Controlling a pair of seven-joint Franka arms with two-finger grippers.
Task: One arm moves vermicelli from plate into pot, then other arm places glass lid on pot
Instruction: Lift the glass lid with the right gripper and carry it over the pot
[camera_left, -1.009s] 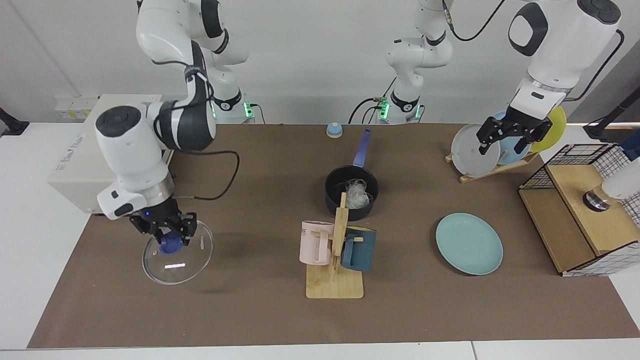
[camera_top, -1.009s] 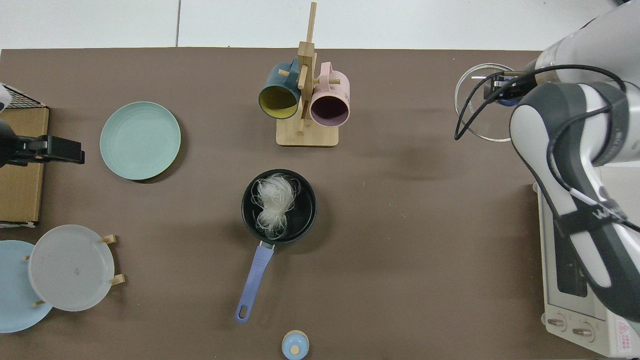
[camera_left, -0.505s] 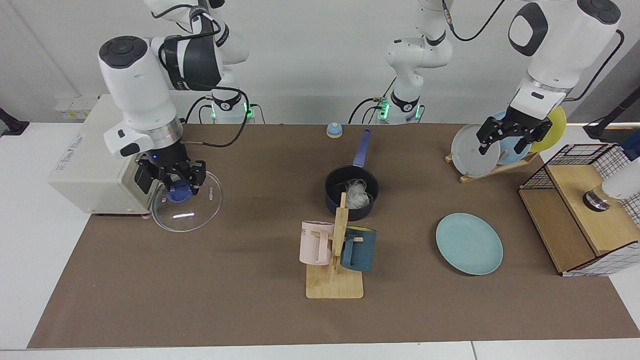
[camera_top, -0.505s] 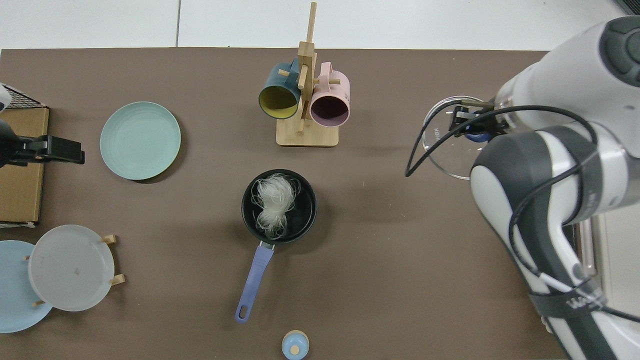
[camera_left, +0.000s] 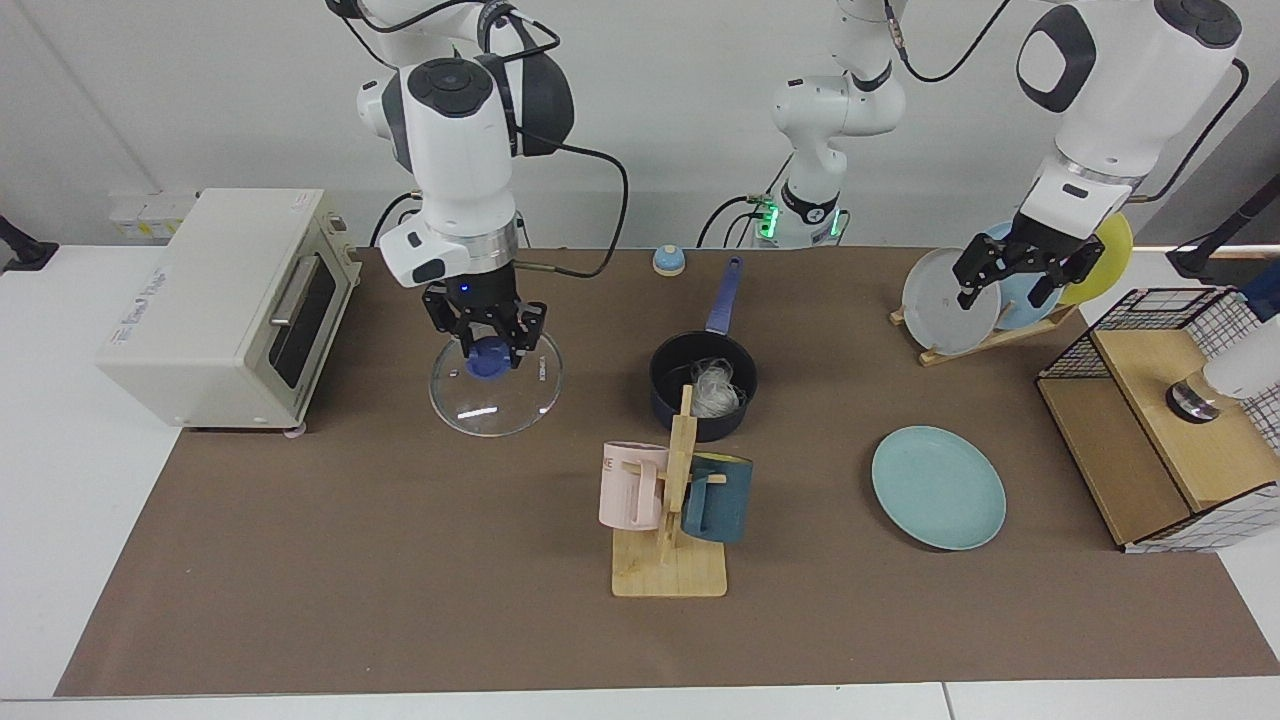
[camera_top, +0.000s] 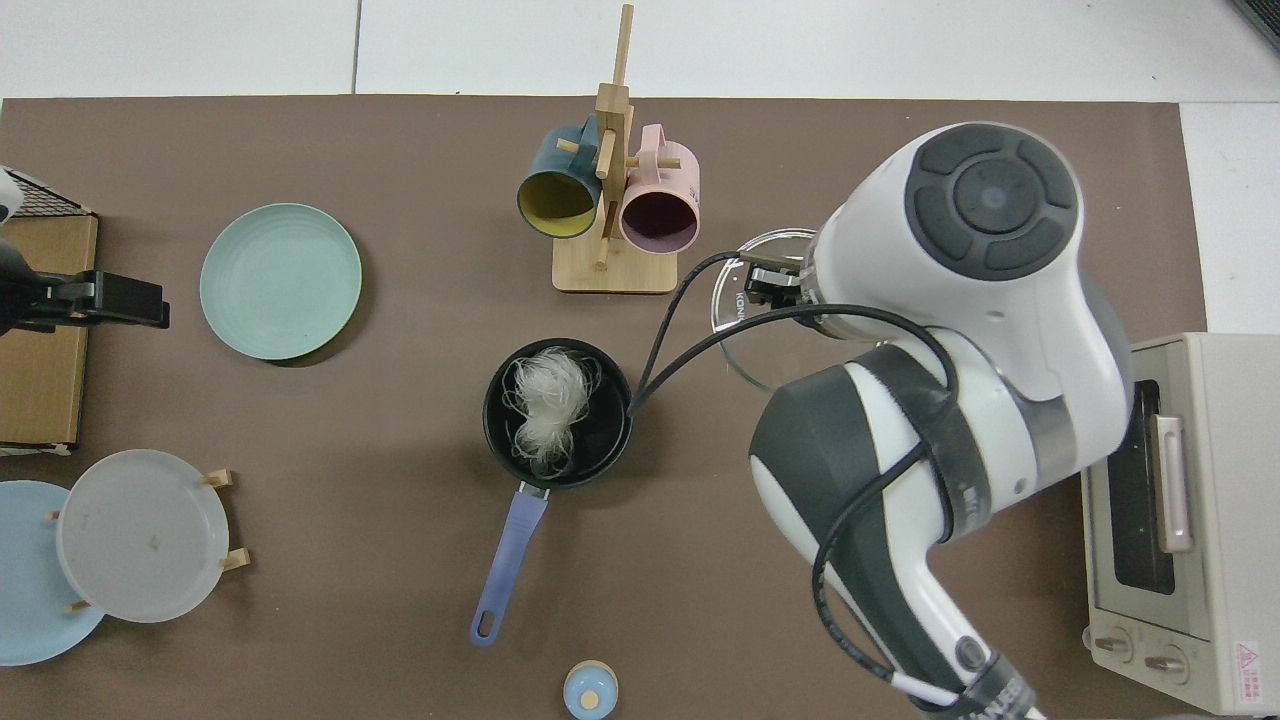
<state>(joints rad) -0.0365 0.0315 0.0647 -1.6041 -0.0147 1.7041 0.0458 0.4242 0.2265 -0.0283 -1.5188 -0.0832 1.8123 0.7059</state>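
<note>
Carried toward the table's middle since the earlier frame, the round clear glass lid (camera_left: 496, 388) hangs by its blue knob, clamped in the right gripper (camera_left: 489, 347). It is near the small dark navy saucepan (camera_left: 702, 385), which already holds the white vermicelli tangle (camera_top: 546, 404). The light teal plate (camera_left: 938, 487) lies bare. The left gripper (camera_left: 1011, 276) waits, fingers apart, by the plate rack (camera_left: 980, 336). Risk: the lid could clip the wooden mug stand (camera_left: 670, 520) just beside the pot. Open mat lies between lid and pot.
</note>
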